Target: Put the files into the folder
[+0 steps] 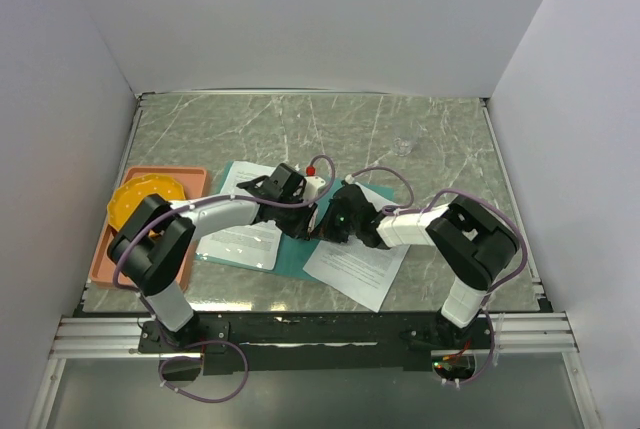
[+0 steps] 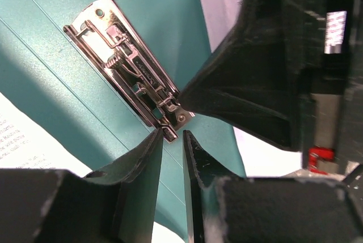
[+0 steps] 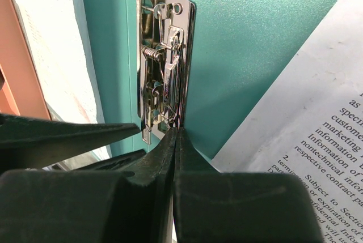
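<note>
The teal folder (image 1: 297,257) lies open in the middle of the table. One printed file sheet (image 1: 243,244) lies on its left half and another (image 1: 358,267) lies askew over its right half. Both grippers meet at the metal clip (image 2: 133,79) on the spine. My left gripper (image 2: 173,135) is open by a narrow gap, its tips at the clip's lower tab. My right gripper (image 3: 176,131) is shut, its joined tips pressed against the lower end of the clip (image 3: 164,62). In the top view the left gripper (image 1: 316,217) and the right gripper (image 1: 328,227) nearly touch.
A salmon-orange tray (image 1: 100,264) with a yellow dish (image 1: 145,199) stands at the left, beside the left arm. A small clear object (image 1: 403,146) sits on the far table. The right sheet's corner overhangs towards the table's front edge.
</note>
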{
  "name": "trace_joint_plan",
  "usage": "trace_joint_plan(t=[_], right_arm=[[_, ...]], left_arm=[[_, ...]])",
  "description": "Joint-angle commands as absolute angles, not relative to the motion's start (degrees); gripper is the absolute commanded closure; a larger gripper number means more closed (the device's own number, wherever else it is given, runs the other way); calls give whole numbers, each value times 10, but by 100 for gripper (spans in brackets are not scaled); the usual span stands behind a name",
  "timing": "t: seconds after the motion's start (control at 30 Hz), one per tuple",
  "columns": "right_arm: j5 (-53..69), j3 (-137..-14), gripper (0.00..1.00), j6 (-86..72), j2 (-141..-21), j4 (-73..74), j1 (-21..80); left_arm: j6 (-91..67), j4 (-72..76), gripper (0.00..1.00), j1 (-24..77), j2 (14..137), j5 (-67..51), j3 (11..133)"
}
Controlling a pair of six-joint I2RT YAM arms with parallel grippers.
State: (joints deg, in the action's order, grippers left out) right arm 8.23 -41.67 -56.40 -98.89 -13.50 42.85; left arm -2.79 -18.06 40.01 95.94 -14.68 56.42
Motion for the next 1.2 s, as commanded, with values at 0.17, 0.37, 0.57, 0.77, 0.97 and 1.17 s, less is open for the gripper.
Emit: trace_joint_plan(t=[0.17,0.37,0.57,0.77,0.97,1.17], right_arm=[[57,-378,100,-550,-1029,-38,430],[56,-371,100,-549,-1024,-36,425],[65,-367,100,-550,-1031,-45,424],[77,-372,100,-553,-1051,-54,423],[79,-377,100,-555,-1059,-55,423],[80,-382,100,-555,-1063,-54,423]], left_arm=[[-38,-163,73,403,990,-135,573],[-35,-173,75,407,1026,-138,595],[-35,-175,76,424,1046,-155,606],[-34,-179,79,441,1071,-166,620],[-39,-190,87,460,1097,-154,635],[-51,-189,99,476,1130,-154,642]])
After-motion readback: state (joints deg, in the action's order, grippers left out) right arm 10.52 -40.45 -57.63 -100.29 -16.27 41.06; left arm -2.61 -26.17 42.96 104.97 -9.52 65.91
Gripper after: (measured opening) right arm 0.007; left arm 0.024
